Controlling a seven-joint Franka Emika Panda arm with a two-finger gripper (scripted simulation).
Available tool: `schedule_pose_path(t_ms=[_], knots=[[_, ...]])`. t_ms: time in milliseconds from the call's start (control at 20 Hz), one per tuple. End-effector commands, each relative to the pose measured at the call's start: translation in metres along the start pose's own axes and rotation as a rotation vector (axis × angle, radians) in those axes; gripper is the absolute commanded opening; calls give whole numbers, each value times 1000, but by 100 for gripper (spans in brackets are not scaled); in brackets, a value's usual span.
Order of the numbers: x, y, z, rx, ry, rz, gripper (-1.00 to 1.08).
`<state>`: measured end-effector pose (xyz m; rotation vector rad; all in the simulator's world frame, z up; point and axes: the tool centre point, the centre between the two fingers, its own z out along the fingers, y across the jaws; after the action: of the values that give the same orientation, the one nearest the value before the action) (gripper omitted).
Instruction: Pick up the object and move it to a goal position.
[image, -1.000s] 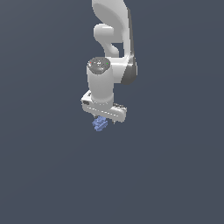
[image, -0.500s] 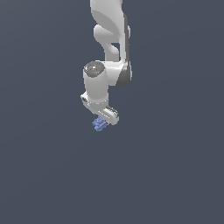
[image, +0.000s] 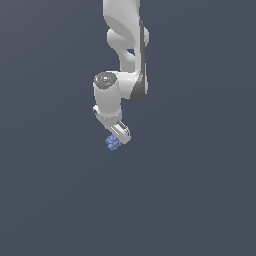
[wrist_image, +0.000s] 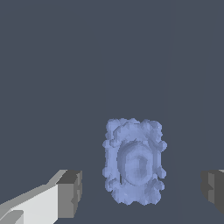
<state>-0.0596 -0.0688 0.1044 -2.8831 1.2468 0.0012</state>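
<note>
Object (wrist_image: 134, 161): periwinkle-blue, lumpy, blocky

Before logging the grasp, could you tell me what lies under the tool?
The blue object lies under the tool, between its open fingers, which do not touch it. Whatever is beneath the object is covered.

The white arm (image: 125, 30) descends from 12 o'clock in the exterior view, bending at a dark-trimmed joint (image: 140, 85) toward 9 o'clock. The wrist cylinder (image: 107, 97) hangs vertically, its grey end cap facing up. The gripper (image: 119, 134) sits below the wrist, angled toward 5 o'clock. In the wrist view, the two dark finger pads (wrist_image: 70, 193) stand wide apart with clear space between them; jaws spread, touching nothing.
</note>
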Motion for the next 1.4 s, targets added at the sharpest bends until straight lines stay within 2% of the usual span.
schedule_pose_path(t_ms=[0,350,800,1050,1100,1350], knots=[[0,2,1,0,1,18,100],[0,2,7,0,1,16,100],[-1,3,45,0,1,21,100],[-1,2,52,0,1,21,100],[-1,2,52,0,1,21,-100],[-1,2,52,0,1,21,-100]])
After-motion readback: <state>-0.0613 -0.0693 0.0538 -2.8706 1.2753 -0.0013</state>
